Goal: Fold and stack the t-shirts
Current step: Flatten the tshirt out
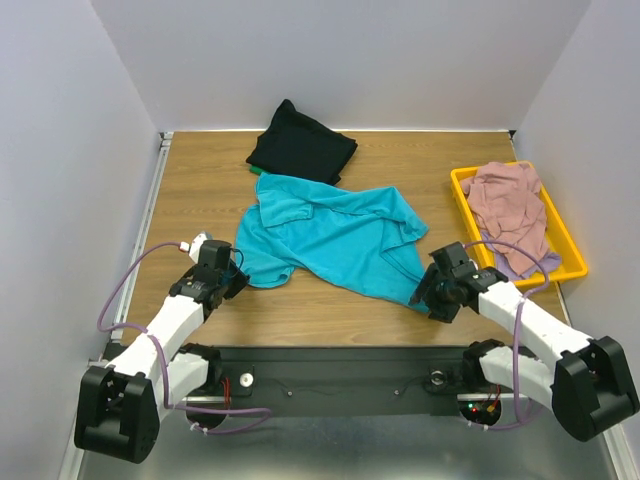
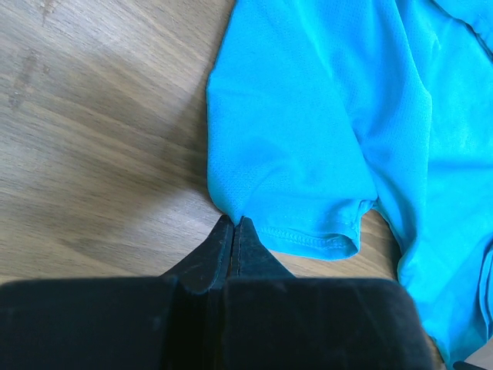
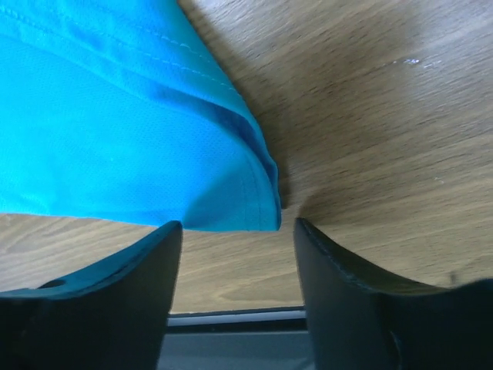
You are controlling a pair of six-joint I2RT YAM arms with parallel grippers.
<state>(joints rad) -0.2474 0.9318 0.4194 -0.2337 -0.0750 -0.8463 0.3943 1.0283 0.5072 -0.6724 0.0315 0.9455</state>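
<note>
The left pincer (image 2: 233,223) is closed tight, its tips at a sleeve corner of the teal t-shirt (image 2: 323,131); whether cloth is caught between them I cannot tell; the right pincer (image 3: 237,223) stands wide, a hem corner lying between its fingers, probably so both near corners can be lifted for a fold; that one shirt lies rumpled on the table (image 1: 200,180); beyond it one folded black t-shirt (image 1: 300,145), a green sliver (image 1: 252,171) beneath, seemingly begins the stack; one yellow tray (image 1: 460,185) holds one pink t-shirt (image 1: 510,205) over one lavender t-shirt (image 1: 543,264), waiting
</note>
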